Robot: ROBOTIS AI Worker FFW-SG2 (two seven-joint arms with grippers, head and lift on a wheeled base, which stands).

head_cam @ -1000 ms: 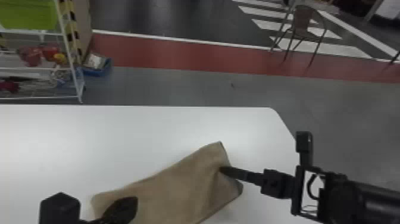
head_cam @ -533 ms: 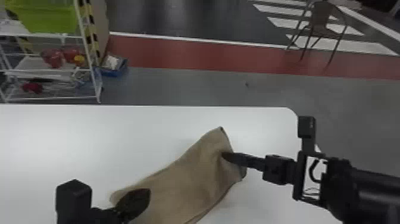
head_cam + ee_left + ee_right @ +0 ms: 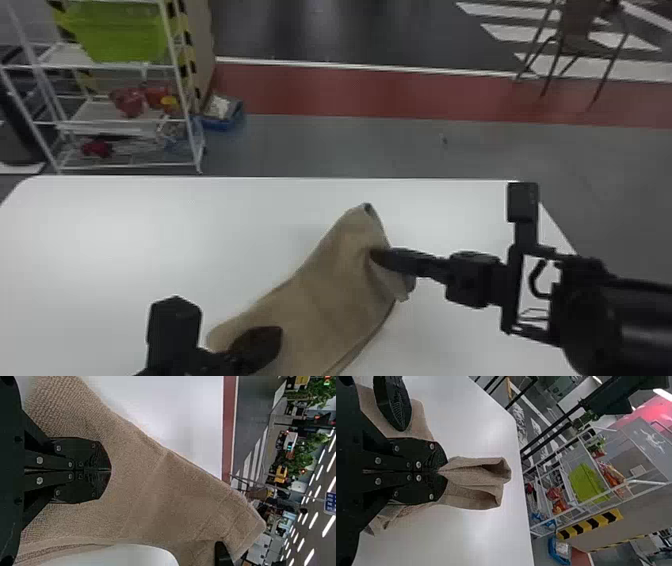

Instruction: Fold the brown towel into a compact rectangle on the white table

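Right claw (image 3: 441, 471): over the table's right-hand part, fingers pressed together with brown towel (image 3: 474, 478) pinched between them
Left claw (image 3: 111, 470): over the table's near side, fingers drawn together above the cloth; whether the tips touch it, I cannot tell
Landmark: white table (image 3: 150, 235), its long far edge facing the room
Towel: on the table, slanting from its near side toward its right-hand part; the body is broad, the end by the right claw bunched into open folds
Step in hand: probably bringing the right-hand end over to make a fold; no compact rectangle formed
Next move: likely carry the pinched end across the body, lay it down with edges lined up, then let go and smooth
Risk: the bunched end could land twisted, or the whole cloth could slide on the table
Surface: table smooth and white, far corners rounded
Beyond the table, left: white rack (image 3: 100, 130) with a green bin (image 3: 120, 30), and a blue tray (image 3: 235, 121) on the floor
Beyond the table, straight out: grey floor (image 3: 325, 150), then a red band (image 3: 350, 95)
Beyond the table, right: chair (image 3: 577, 20) near white floor stripes (image 3: 610, 65)
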